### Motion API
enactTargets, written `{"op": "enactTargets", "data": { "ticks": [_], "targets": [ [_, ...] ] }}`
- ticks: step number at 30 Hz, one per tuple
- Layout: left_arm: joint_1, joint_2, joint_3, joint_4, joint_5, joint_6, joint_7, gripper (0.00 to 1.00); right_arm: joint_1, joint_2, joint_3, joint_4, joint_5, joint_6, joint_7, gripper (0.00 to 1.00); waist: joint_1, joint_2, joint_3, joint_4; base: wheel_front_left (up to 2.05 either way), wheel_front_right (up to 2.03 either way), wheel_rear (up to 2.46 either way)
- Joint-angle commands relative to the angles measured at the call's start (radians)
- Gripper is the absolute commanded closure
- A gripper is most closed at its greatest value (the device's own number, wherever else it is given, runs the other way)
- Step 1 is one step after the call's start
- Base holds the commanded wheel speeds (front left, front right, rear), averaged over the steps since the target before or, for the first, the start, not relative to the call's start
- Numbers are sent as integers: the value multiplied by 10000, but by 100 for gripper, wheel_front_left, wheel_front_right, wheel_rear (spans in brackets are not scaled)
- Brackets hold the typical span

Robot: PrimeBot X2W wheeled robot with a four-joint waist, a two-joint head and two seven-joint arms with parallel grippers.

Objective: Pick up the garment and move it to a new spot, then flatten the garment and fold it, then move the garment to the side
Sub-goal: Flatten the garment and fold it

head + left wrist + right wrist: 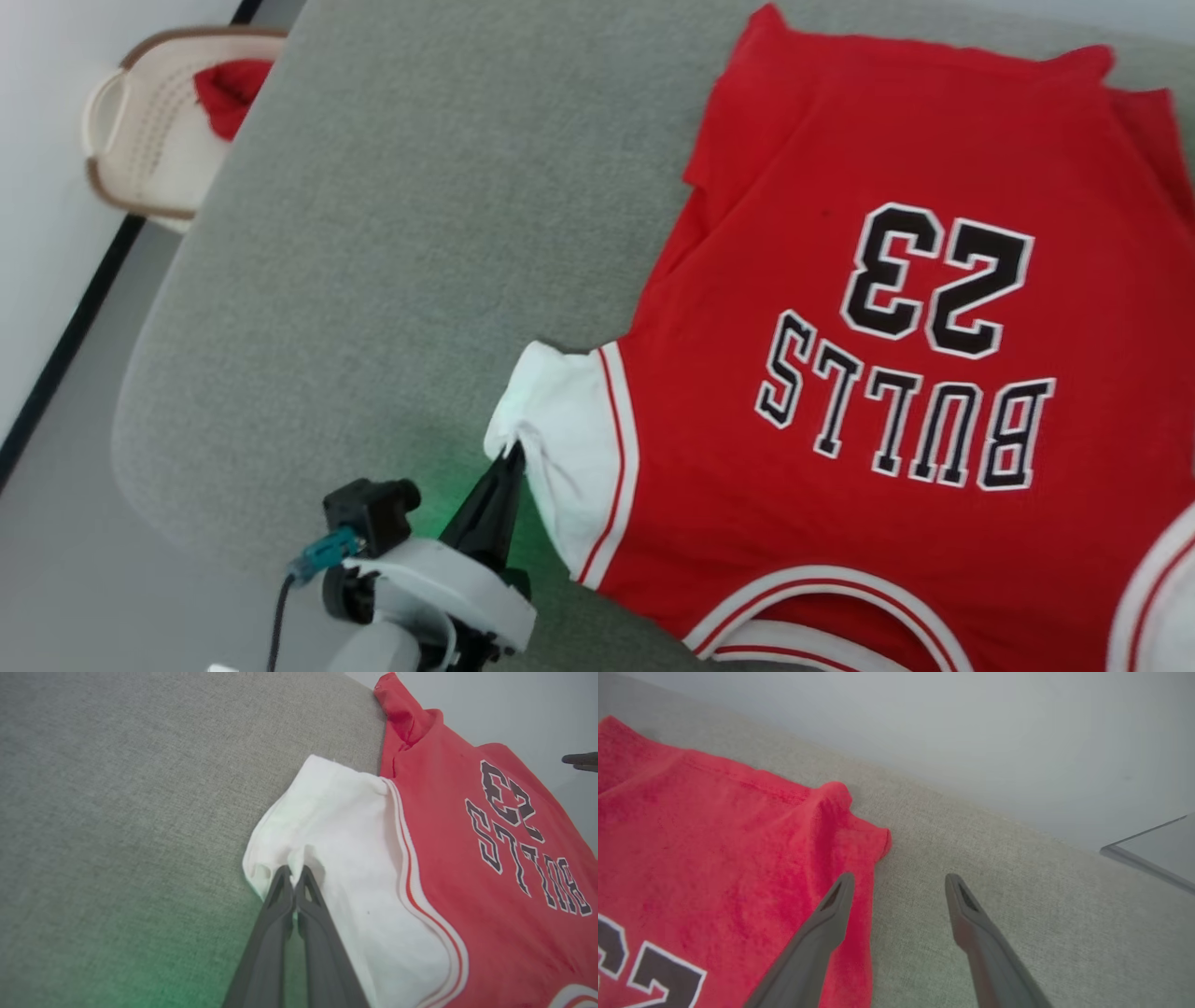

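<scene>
My left gripper (294, 871) pinches the garment (822, 523) by its white sleeve (345, 826). Right gripper (899, 882) spread, apparently above its corner.

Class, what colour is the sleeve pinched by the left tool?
White sleeve, red-striped trim; clearest in the left wrist view.
</scene>
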Motion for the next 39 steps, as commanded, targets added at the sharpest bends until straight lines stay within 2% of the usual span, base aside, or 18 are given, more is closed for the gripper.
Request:
{"op": "enactTargets", "data": {
  "ticks": [1, 6, 14, 15, 16, 22, 28, 34, 39],
  "targets": [
    [-175, -95, 12, 51, 106, -85, -32, 100, -256, 46, -31, 298, 58, -10, 251, 0, 0, 0, 445, 480, 0, 0, 0],
    [-456, -436, -66, 304, 256, -277, -34, 100, -1062, 85, -306, 1541, -156, -8, 1272, 0, 0, 0, 684, 905, 0, 0, 0],
    [-751, -765, -233, 723, 338, -454, -16, 100, -1737, 184, -879, 3289, -1185, -8, 2055, 1, 0, 0, 912, 1420, 0, 0, 0],
    [-784, -791, -238, 745, 336, -471, -16, 100, -1768, 195, -876, 3433, -1383, -8, 2111, 82, 0, 0, 939, 1450, 0, 0, 0],
    [-817, -823, -242, 769, 339, -484, -16, 100, -1799, 195, -886, 3552, -1561, -8, 2185, 100, 0, 0, 958, 1475, 0, 0, 0],
    [-834, -901, -210, 956, 298, -492, -15, 100, -2030, 140, -1228, 3969, -2174, -12, 2059, 100, 0, 0, 899, 1502, 0, 0, 0],
    [-770, -685, -19, 987, 310, -498, -17, 100, -2180, 341, -1439, 4006, -2226, -12, 1952, 100, 0, 0, 606, 1139, 0, 0, 0],
    [-548, -317, 470, 859, 538, -500, -19, 100, -1949, 589, -905, 3491, -1641, -12, 1999, 100, 0, 0, 74, 502, 0, 0, 0],
    [-271, 11, 866, 767, 720, -484, -17, 100, -1146, 491, -182, 2626, -481, -10, 2244, 100, 0, 0, -456, -72, 0, 0, 0]
  ]
}}
